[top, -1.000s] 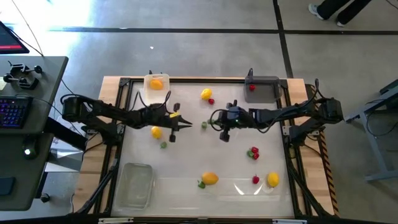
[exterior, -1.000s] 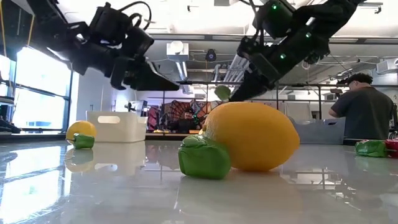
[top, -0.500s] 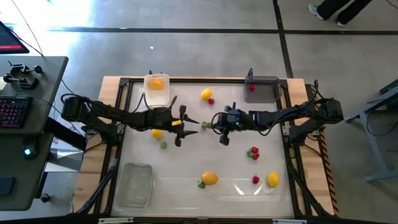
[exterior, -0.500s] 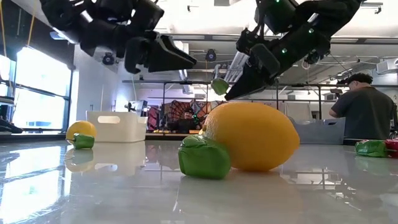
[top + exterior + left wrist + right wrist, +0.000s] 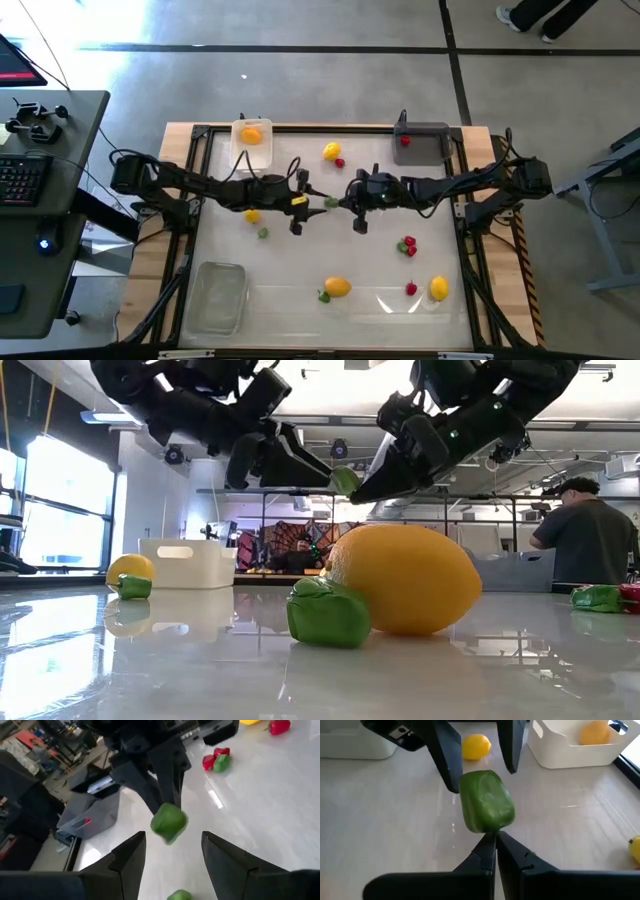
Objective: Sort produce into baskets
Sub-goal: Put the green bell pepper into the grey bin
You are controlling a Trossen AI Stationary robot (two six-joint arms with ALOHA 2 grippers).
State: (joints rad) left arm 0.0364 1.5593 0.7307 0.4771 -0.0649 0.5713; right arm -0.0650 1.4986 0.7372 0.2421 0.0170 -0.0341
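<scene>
Dark against the pale surface (image 5: 300,260), and much farther toward the middle than a second ago: the left pincer (image 5: 318,199), then back near the yellow piece (image 5: 251,214), now brought right up to its partner in mid-air. Partly open, with nothing gripped yet; seen in the left wrist view with one finger (image 5: 127,860) on each side of the green piece (image 5: 169,822), seemingly near it but not touching. Just to the right of it, clamped tight on that green piece (image 5: 331,201) and holding it well above the surface, the right pincer (image 5: 343,201), hardly shifted in the same second apart from a small advance leftward. Probably a hand-over from right arm to left, therefore, and close to the moment of closing. Judging by the orange fruit in the white tray (image 5: 252,160) and the red one in the dark grey tray (image 5: 430,150), most likely meant for the clear tray (image 5: 215,297) at the front left, on the left arm's side. Still much to sort afterwards: yellow, red and green pieces scattered over the surface, mostly toward the front right.
</scene>
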